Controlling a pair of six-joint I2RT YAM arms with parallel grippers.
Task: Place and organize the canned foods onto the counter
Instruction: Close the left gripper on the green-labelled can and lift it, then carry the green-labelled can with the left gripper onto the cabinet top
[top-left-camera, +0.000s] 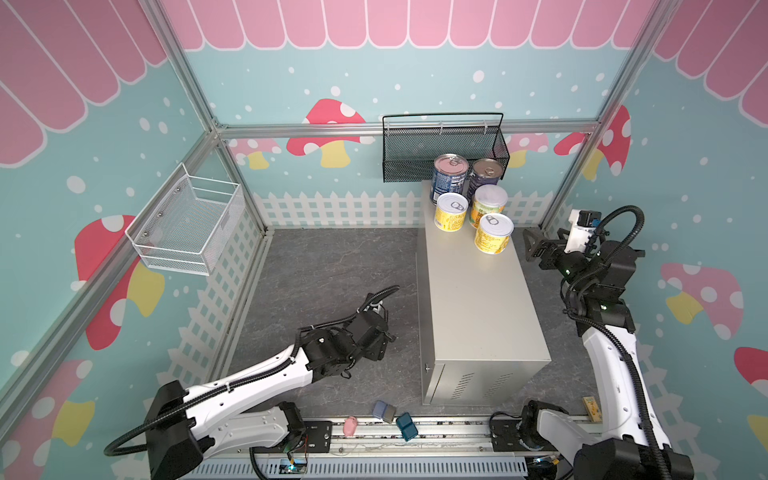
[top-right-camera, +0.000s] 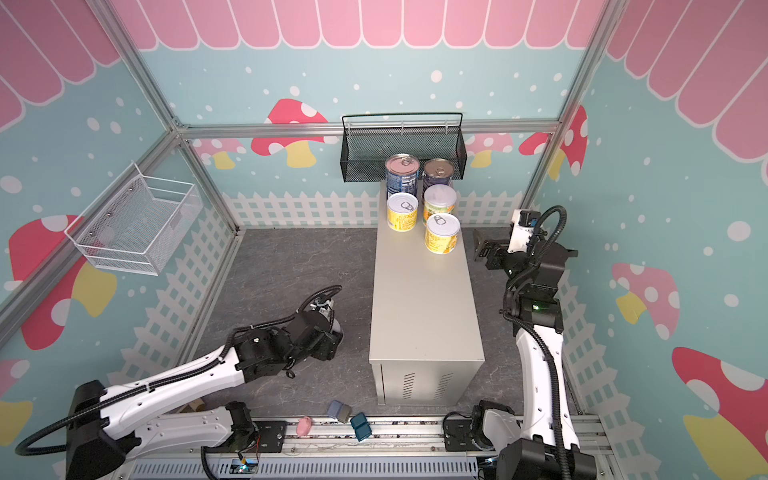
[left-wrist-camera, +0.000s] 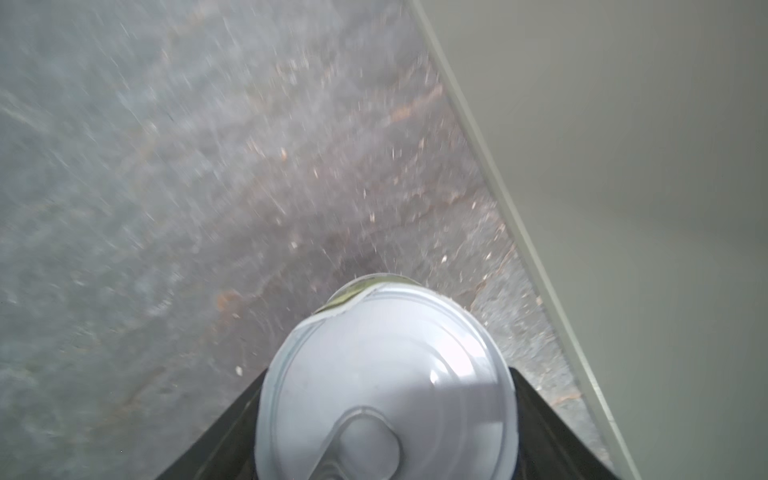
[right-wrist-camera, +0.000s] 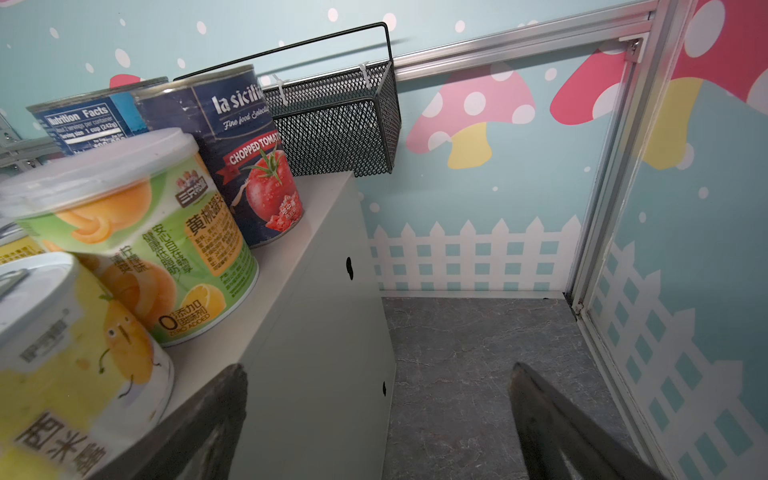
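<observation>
In the left wrist view a short can (left-wrist-camera: 374, 332) with a pale pull-tab lid sits between my left gripper's (left-wrist-camera: 388, 399) black fingers, which press on its sides just above the grey floor, beside the counter's wall (left-wrist-camera: 623, 166). In both top views the gripper (top-left-camera: 384, 330) hides this can. On the far end of the counter (top-left-camera: 478, 299) stand two dark blue cans (top-left-camera: 449, 176) (top-left-camera: 486, 174) and three yellow cans (top-left-camera: 451, 212) (top-left-camera: 488, 203) (top-left-camera: 493, 232). My right gripper (top-left-camera: 536, 245) (right-wrist-camera: 378, 419) hangs open and empty by the counter's right side, near the yellow cans.
A black mesh basket (top-left-camera: 444, 149) hangs on the back wall just behind the blue cans. A white wire basket (top-left-camera: 187, 224) hangs on the left wall. Small blue blocks (top-left-camera: 384, 410) (top-left-camera: 406, 426) and a pink one (top-left-camera: 350, 426) lie near the front rail.
</observation>
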